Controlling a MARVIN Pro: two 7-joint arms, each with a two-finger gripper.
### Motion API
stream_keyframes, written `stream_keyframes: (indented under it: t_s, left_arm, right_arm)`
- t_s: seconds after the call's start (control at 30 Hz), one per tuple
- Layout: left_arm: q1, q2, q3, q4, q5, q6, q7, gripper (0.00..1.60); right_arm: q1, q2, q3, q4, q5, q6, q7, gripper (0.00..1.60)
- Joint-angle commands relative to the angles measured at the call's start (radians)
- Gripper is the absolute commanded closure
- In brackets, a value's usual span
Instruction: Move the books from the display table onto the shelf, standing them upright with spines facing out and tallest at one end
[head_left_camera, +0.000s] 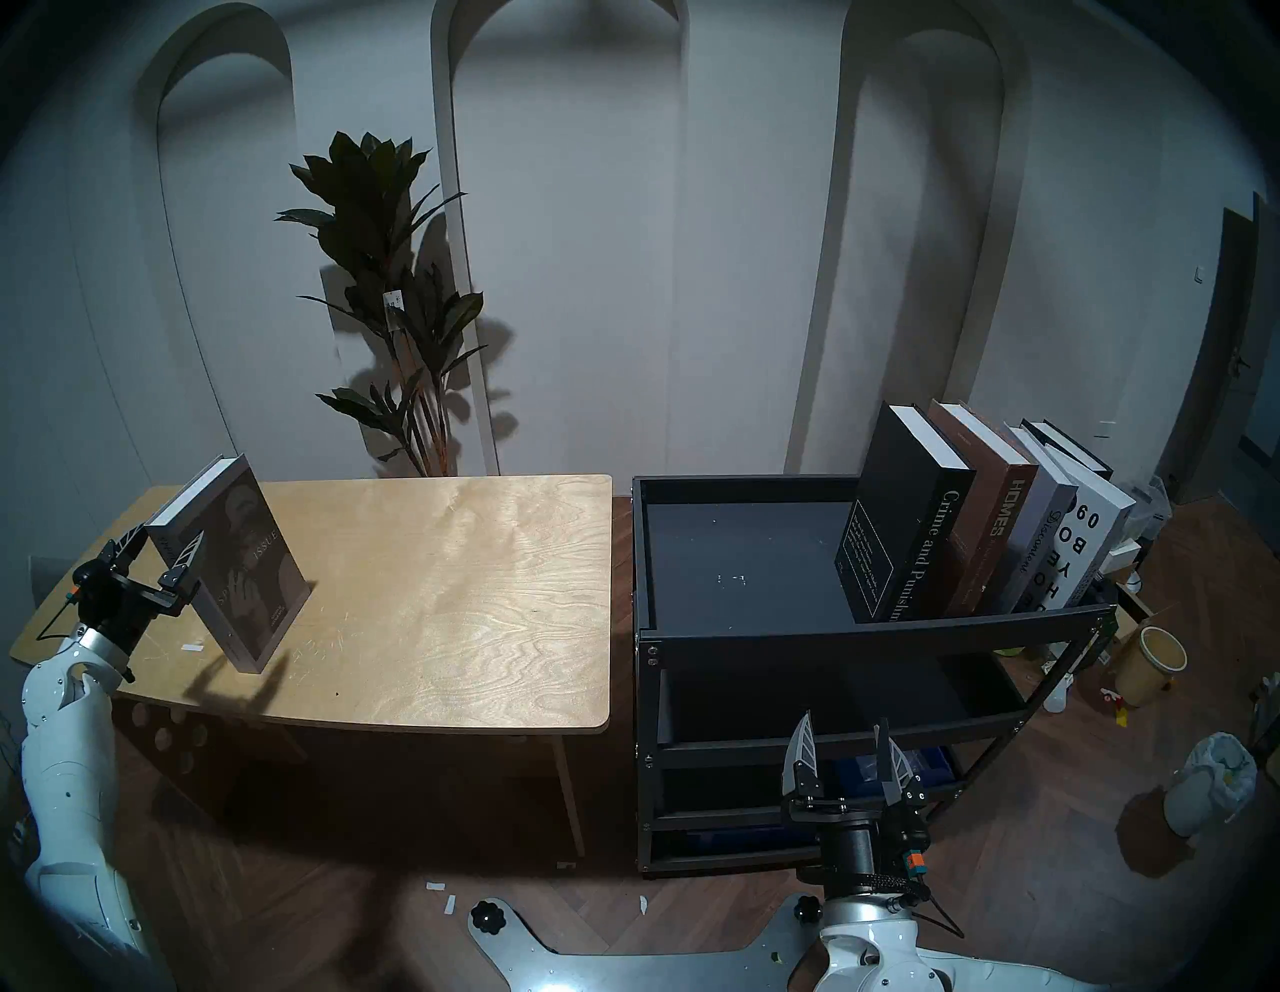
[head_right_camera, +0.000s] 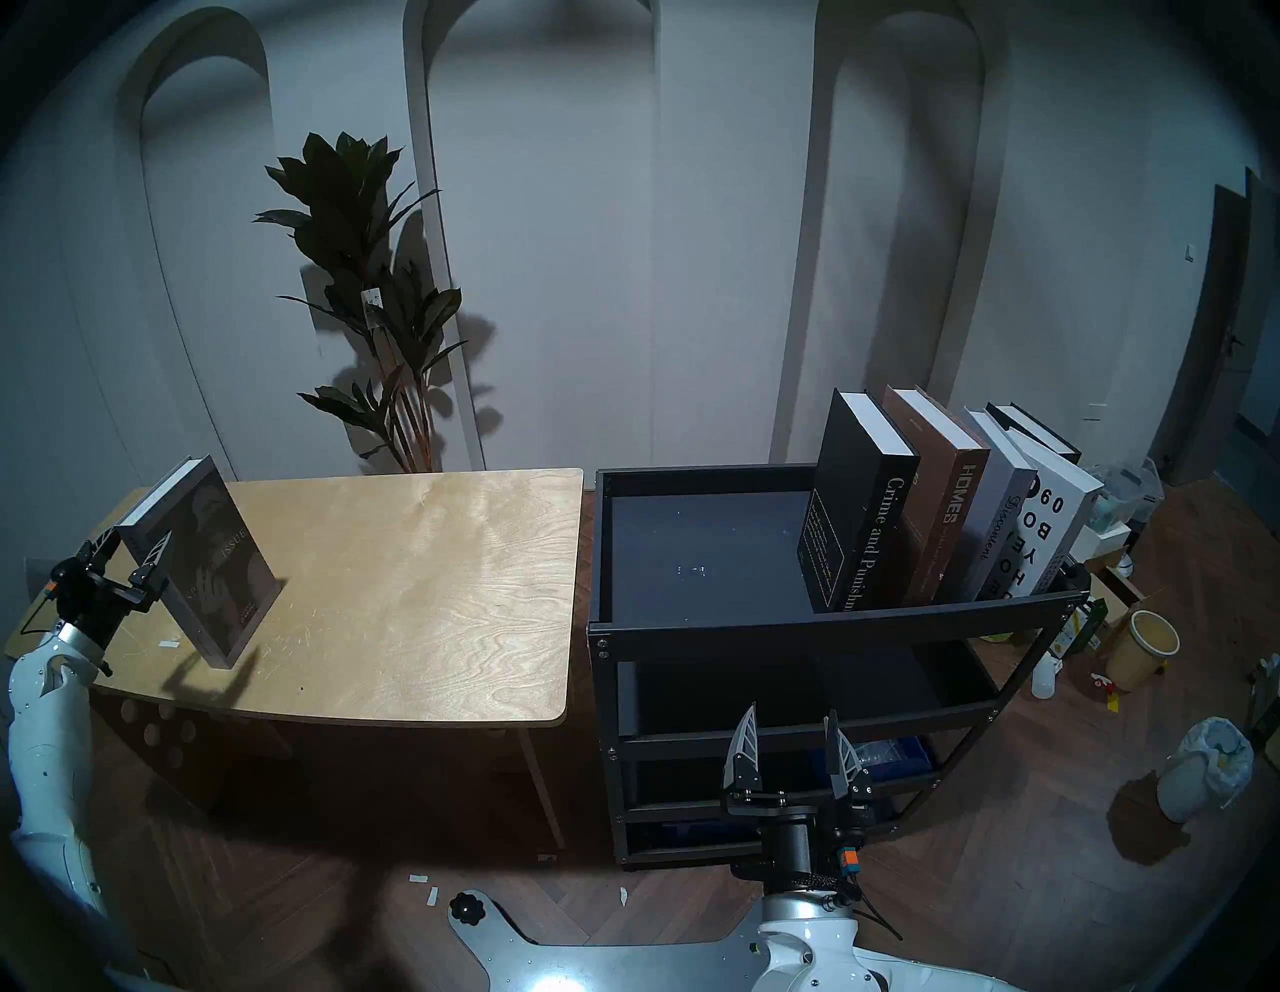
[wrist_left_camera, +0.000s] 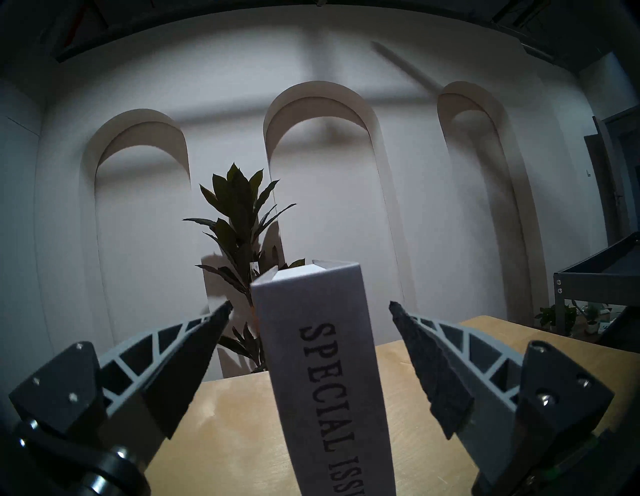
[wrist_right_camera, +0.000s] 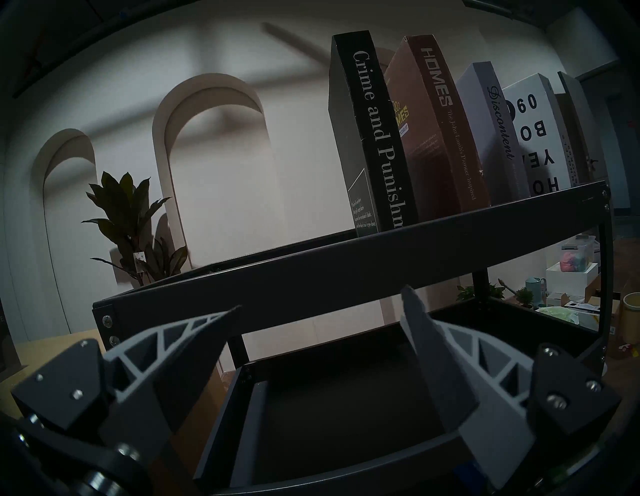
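Observation:
The grey "Special Issue" book (head_left_camera: 249, 568) stands upright on the left of the plywood display table (head_left_camera: 450, 589), spine towards me. My left gripper (head_left_camera: 165, 547) is open, one finger on each side of the spine (wrist_left_camera: 325, 363) with gaps on both sides. On the right end of the black shelf's top tray (head_left_camera: 866, 627) stand "Crime and Punishment" (head_left_camera: 900, 526), "Homes" (head_left_camera: 997, 526), "Discontent" (head_left_camera: 1039, 547), the white Yearbook 09 (head_left_camera: 1087, 547) and a black book (head_left_camera: 1070, 450), all leaning right, spines out. My right gripper (head_left_camera: 843, 727) is open and empty, in front of the shelf below the top rim.
A tall potted plant (head_left_camera: 395, 312) stands behind the table. The left half of the shelf's tray is bare. A yellow bin (head_left_camera: 1150, 665), a white-bagged bin (head_left_camera: 1209, 783) and clutter lie on the floor right of the shelf. My base plate (head_left_camera: 623, 963) is below.

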Motion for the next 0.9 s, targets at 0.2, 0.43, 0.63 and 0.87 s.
stream_keyframes:
  t_s: [0.2,0.43,0.63,0.87]
  left_arm:
    - [-0.16,0.063,0.072,0.04,0.01,0.103,0.06,0.0]
    - [-0.194,0.078,0.097,0.051,0.014,0.153,0.07,0.0]
    - [-0.182,0.067,0.104,0.065,0.008,0.193,0.088,0.86]
    - [-0.098,0.036,0.08,0.002,-0.021,0.266,0.094,1.6]
  right_arm:
    - [0.004,-0.005,0.005,-0.014,-0.006,-0.001,-0.003,0.0]
    - [0.003,-0.006,0.006,-0.015,-0.007,0.0,-0.004,0.0]
    - [0.003,-0.006,0.007,-0.016,-0.009,0.0,-0.005,0.0]
    - [0.002,-0.006,0.008,-0.016,-0.009,0.001,-0.005,0.0]
